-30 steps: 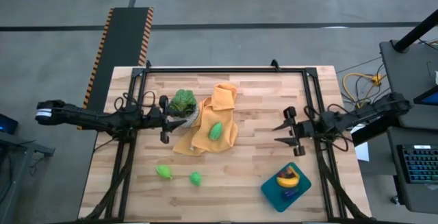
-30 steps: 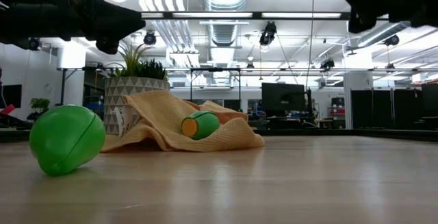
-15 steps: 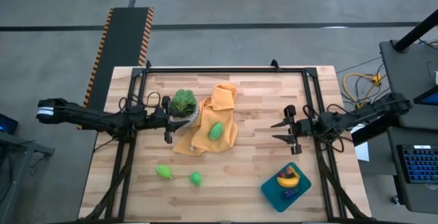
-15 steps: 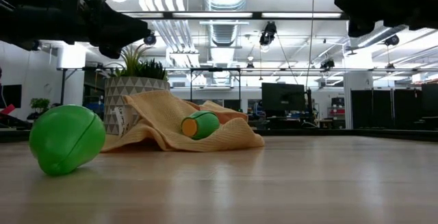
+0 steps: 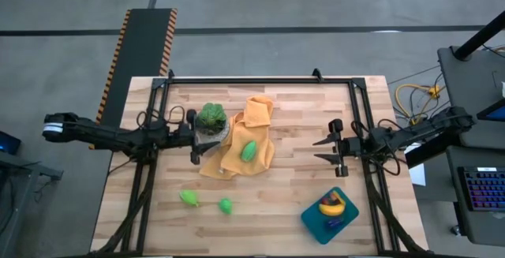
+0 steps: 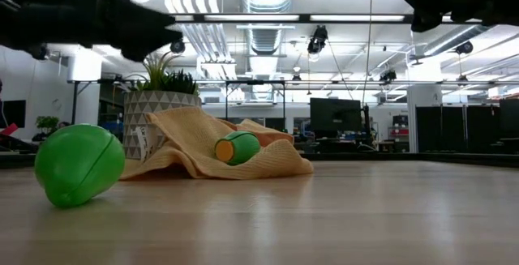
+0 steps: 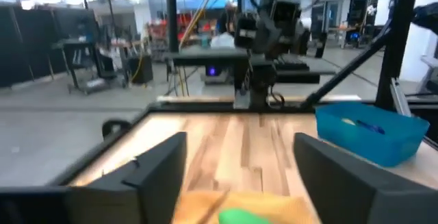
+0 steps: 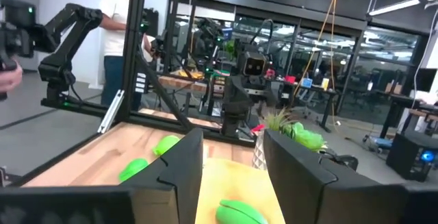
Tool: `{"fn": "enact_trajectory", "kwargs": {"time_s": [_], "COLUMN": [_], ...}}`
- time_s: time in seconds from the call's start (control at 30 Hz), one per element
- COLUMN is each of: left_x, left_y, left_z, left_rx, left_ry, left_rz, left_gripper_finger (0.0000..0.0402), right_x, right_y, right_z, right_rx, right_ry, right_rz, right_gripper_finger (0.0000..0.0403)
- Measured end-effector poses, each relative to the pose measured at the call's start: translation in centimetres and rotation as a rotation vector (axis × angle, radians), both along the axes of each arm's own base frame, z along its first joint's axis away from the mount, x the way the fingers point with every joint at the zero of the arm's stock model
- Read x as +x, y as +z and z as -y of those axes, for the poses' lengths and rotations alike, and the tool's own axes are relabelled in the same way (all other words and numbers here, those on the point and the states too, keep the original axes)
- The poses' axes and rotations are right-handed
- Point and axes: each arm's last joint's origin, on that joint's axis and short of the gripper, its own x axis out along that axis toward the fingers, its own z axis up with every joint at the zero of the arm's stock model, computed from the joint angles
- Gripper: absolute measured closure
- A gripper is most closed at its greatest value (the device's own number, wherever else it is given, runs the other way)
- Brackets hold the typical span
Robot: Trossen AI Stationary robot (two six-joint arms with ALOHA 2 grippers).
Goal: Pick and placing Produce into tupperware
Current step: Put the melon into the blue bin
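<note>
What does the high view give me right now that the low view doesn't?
Only the high view: the tupperware holding a banana, and two loose green pieces.

Only the low view: the room behind.

Both: the orange cloth with a green piece on it, the potted plant, and both grippers.

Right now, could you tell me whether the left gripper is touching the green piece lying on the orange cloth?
Apart. In the high view the left gripper sits beside the potted plant, and a stretch of orange cloth separates it from the green piece.
</note>
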Motion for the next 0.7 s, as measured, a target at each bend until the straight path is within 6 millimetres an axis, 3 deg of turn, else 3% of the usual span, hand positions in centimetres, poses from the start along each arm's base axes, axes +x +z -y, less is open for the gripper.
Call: {"fn": "enact_trajectory", "kwargs": {"time_s": [0.17, 0.3, 0.47, 0.57, 0.7], "left_x": [0.8, 0.8, -0.4, -0.3, 0.4], "left_y": [3.6, 7.7, 13.1, 15.4, 16.9], "left_z": [0.2, 0.5, 0.9, 1.4, 2.3], "left_rx": [0.022, 0.055, -0.046, -0.078, -0.098], "left_ry": [-0.062, -0.105, -0.088, -0.108, -0.106], "left_rz": [0.021, -0.242, -0.552, -0.626, -0.736], "left_gripper_finger": [0.0104, 0.0103, 0.0103, 0.0103, 0.0103], "right_x": [0.0, 0.0, 0.0, 0.0, 0.1], "right_y": [0.0, 0.0, -0.1, -0.3, -0.3], "right_z": [0.0, 0.0, 0.0, 0.0, 0.0], "right_rx": [-0.008, -0.008, -0.001, 0.017, 0.022], "right_ry": [-0.002, -0.003, -0.001, 0.002, 0.003], "right_rz": [0.001, 0.001, -0.009, -0.028, -0.03], "right_gripper_finger": [0.0258, 0.0263, 0.0262, 0.0262, 0.0267]}}
